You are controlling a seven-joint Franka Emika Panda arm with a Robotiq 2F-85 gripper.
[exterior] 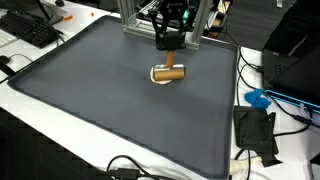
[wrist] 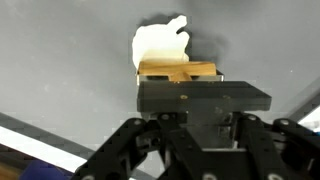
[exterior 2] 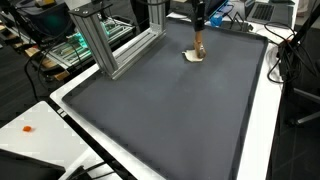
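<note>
Over grey mat (exterior: 90, 90) | claw (exterior: 171, 45) clamped on handle of wooden roller (exterior: 171, 72) | white piece (wrist: 160, 45) beneath

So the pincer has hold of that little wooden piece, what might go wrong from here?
The pincer is shut on the handle of the tan wooden roller, seemingly only at its upper part, so the roller might slip or twist out. The roller appears to rest on a flat white apple-shaped piece; lifting could drag that piece across the dark grey mat. The pincer works near the aluminium frame, so a wide swing might bump it.
</note>
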